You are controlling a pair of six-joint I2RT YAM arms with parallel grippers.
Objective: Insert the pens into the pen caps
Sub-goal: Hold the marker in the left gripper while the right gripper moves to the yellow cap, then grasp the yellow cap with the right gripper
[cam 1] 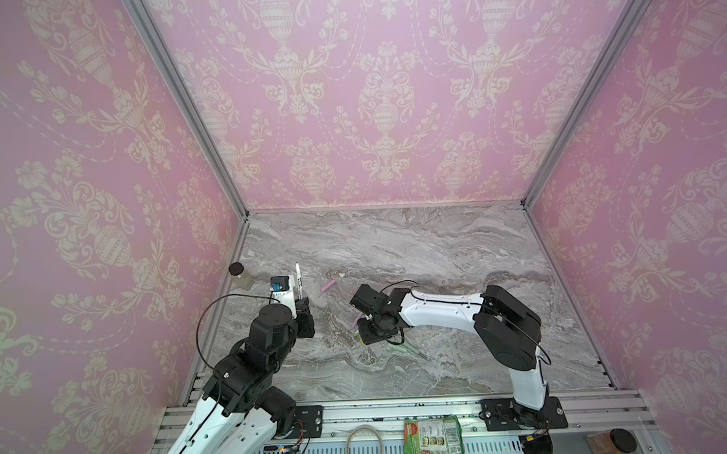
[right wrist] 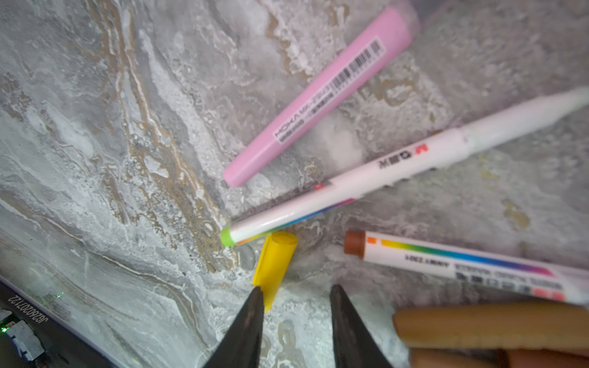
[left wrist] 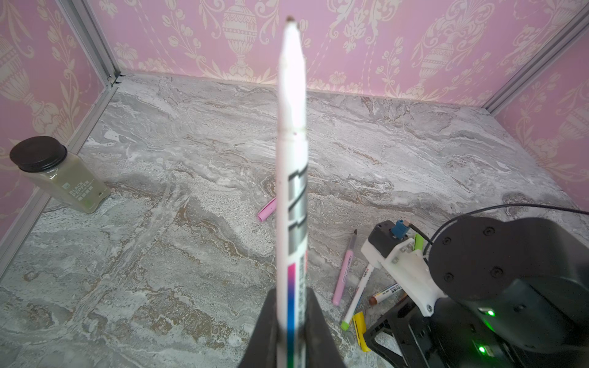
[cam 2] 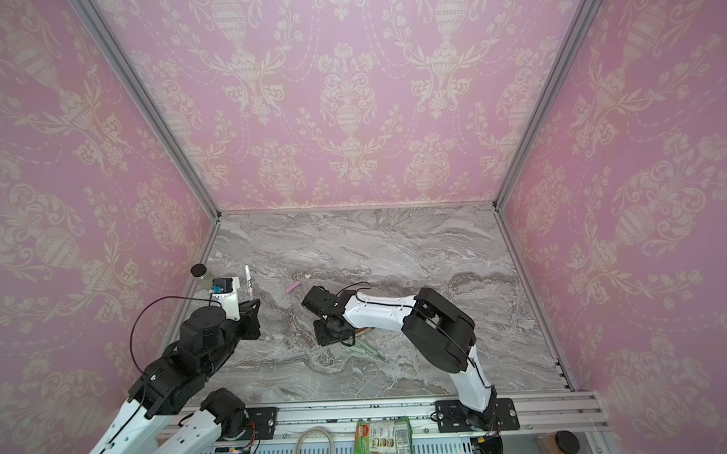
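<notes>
Two jobs in hand, as judged: pen presented, cap being fetched. Top views: L gripper (cam 1: 303, 301) clamps the white pen (cam 1: 299, 280) near upright, tip up, at left of the marble table (cam 1: 437, 242). R arm (cam 1: 439, 306) bends down over the pen cluster mid-table, its jaws hidden under the wrist, so claw state not readable here. The pink cap (cam 2: 293, 287) lies alone btwn the arms, apart from both. L wrist: jaws shut on the white pen's lower barrel, dark tip free; end colour hidden, so matching cap unknown. This view shows the cluster clear of the R arm: pink pen (left wrist: 344, 274), green-ended pen (left wrist: 357, 296), yellow cap (left wrist: 361, 331). R wrist: R gripper (right wrist: 296, 306) part-open, nothing clamped; one fingertip (right wrist: 256, 309) at the yellow cap's end, contact uncertain, cap mostly outside the gap. Only here: a blurred brown cap (right wrist: 478, 325) just beside the claw. Next, prob.: R centres on a cap, closes, lifts, then lines its open end up w/ the held tip.
</notes>
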